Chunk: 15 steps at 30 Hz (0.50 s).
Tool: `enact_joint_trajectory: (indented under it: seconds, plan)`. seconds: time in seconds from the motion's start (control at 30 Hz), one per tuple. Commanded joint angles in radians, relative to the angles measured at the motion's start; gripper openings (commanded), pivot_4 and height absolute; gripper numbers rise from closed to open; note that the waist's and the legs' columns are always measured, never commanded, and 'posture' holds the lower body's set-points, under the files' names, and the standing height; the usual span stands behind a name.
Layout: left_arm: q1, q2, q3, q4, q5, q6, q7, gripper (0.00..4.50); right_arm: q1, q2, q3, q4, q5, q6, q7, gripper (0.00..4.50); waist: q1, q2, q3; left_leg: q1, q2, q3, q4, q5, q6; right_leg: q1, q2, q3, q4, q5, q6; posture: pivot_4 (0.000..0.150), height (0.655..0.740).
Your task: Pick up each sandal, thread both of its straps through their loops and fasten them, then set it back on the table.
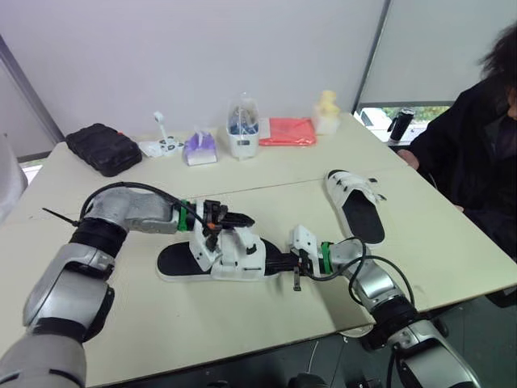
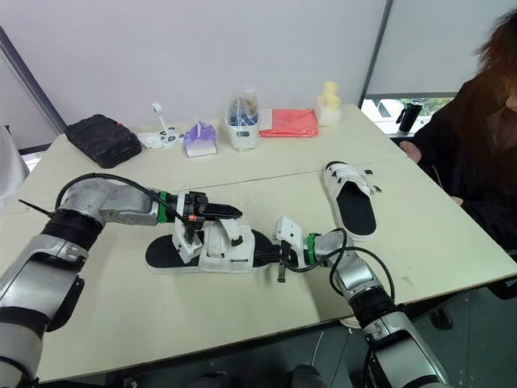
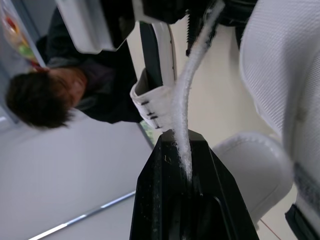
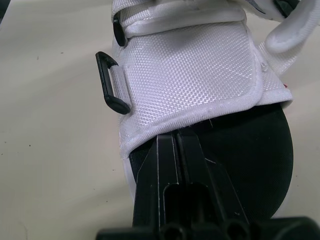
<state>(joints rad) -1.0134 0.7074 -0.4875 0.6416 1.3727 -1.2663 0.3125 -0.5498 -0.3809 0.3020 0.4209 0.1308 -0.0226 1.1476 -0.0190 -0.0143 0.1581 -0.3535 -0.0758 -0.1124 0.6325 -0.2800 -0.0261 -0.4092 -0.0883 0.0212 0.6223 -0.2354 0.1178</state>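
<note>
The right gripper rests on the sole of the near sandal, the left gripper pinches its loose strap, so fastening looks unfinished, and the far sandal lies on the table.

- We are seeing soft, even daylight falling over the bench, bright and without glare.
- We are noticing only faint, soft-edged shadows lying beneath the sandal.
- The window is glowing brightest.
- In the left wrist view, the strap is blurring close to the lens.
</note>
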Motion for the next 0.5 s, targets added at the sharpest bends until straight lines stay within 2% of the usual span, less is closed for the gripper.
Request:
enact_joint_trajectory:
  seconds: [0.03, 0.07, 0.2, 0.3, 0.5]
  plan:
    - [-0.015, 0.032, -0.114, -0.041, 0.111, 0.082, 0.231, 0.61, 0.026, 0.0, 0.051, 0.082, -0.071, 0.031, -0.003, 0.0, 0.0, 0.0, 0.0, 0.0, 0.0, 0.0, 0.0, 0.0, 0.0, 0.0, 0.0, 0.0, 0.001, 0.0, 0.0, 0.15, 0.74]
    - [-0.02, 0.035, -0.139, -0.037, 0.121, 0.097, 0.264, 0.93, 0.025, 0.0, 0.051, 0.084, -0.071, 0.031, -0.003, 0.0, 0.0, 0.0, 0.0, 0.0, 0.0, 0.0, 0.0, 0.0, 0.0, 0.0, 0.0, 0.0, 0.001, 0.0, 0.0, 0.15, 0.74]
    - [-0.004, 0.055, -0.183, -0.084, 0.093, 0.106, 0.344, 2.98, 0.02, 0.003, 0.05, 0.095, -0.073, 0.028, -0.004, 0.0, 0.0, 0.0, -0.001, 0.001, 0.0, 0.0, 0.0, 0.0, 0.0, 0.0, 0.0, 0.0, 0.003, 0.0, 0.0, 0.15, 0.74]
    - [0.034, 0.095, -0.143, -0.121, 0.019, 0.114, 0.365, 4.41, 0.014, 0.007, 0.05, 0.113, -0.077, 0.02, -0.006, 0.0, -0.003, 0.0, -0.001, 0.001, 0.001, 0.0, 0.0, 0.0, 0.0, 0.0, 0.0, 0.0, 0.003, 0.0, 0.0, 0.15, 0.74]
    - [0.109, 0.209, -0.072, -0.182, -0.127, 0.091, 0.339, 4.41, -0.004, 0.018, 0.053, 0.162, -0.084, -0.004, -0.007, 0.0, -0.002, -0.001, -0.001, 0.003, 0.001, 0.001, 0.0, 0.0, 0.0, 0.0, 0.0, 0.0, 0.005, 0.0, 0.0, 0.15, 0.74]
